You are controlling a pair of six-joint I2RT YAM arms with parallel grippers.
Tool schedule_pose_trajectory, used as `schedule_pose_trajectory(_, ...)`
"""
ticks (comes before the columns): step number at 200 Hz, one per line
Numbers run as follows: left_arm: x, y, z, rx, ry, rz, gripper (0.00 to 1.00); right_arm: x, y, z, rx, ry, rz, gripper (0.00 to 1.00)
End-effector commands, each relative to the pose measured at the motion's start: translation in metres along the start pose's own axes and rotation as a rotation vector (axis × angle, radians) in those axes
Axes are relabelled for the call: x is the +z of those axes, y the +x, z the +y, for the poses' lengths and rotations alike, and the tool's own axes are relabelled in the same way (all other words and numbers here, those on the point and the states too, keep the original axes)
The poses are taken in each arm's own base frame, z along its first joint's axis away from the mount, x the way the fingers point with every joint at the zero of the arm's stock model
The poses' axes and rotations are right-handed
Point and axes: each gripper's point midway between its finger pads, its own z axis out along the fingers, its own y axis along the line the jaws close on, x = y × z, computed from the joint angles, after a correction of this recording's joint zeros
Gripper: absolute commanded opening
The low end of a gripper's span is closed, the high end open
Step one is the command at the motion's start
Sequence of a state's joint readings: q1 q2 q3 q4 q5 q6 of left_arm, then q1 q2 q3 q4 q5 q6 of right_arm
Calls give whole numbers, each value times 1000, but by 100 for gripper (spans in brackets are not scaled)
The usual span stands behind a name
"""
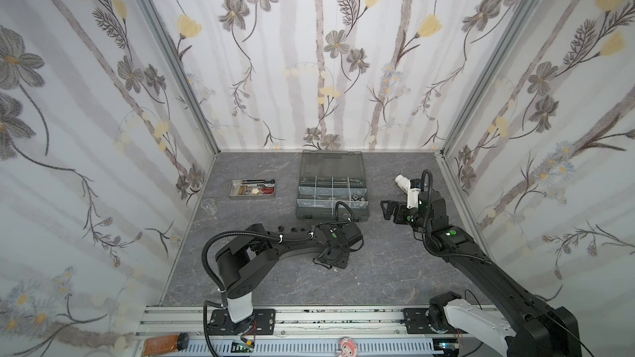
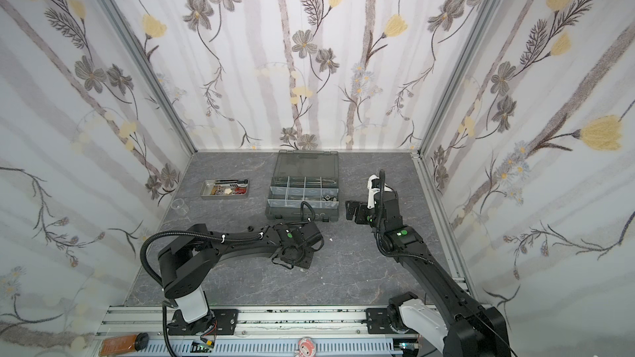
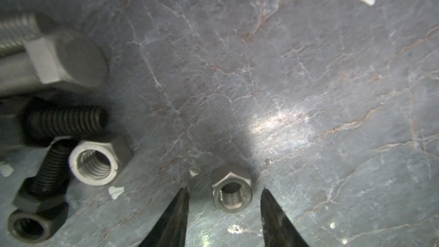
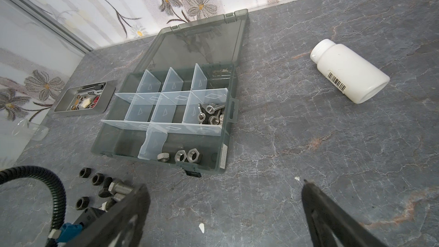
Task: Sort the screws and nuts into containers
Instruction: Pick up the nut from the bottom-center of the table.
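Observation:
In the left wrist view my left gripper [image 3: 225,190] stands open astride a silver nut [image 3: 231,194] lying flat on the table, with a gap on each side of it. Beside it lie a silver hex-head screw [image 3: 64,60], black screws [image 3: 66,122], another silver nut [image 3: 99,162] and a black nut [image 3: 28,226]. The organizer box [image 1: 309,215] [image 4: 225,136] lies open. One of its containers holds silver and wing nuts [image 4: 211,115], and a front one holds silver hex nuts [image 4: 187,156]. My right gripper [image 4: 223,184] [image 1: 388,211] hovers open and holds nothing, right of the box.
A steel tray [image 1: 252,188] of small tools sits at the back left, with a clear cup [image 1: 208,206] in front of it. A white bottle [image 4: 349,72] lies on its side behind the right arm. Loose black nuts [image 1: 294,229] lie behind the left forearm.

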State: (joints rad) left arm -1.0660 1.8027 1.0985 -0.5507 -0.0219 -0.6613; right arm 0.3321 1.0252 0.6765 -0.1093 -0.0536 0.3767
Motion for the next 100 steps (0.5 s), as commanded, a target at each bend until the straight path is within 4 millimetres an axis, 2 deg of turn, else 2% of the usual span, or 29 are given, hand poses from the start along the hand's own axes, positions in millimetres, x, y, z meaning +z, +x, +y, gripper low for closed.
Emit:
schedule_pose_trajectory(1, 1, -3, 2, -12, -23, -6, 48, -1, -8, 5, 4, -23, -33, 100)
schedule_pose_trajectory(61, 3, -8, 5, 4, -73, 1, 45, -1, -8, 5, 6, -24, -31, 100)
schedule_pose_trajectory(100, 4, -7, 8, 10, -95, 13, 39, -3, -8, 5, 6, -25, -38, 100)
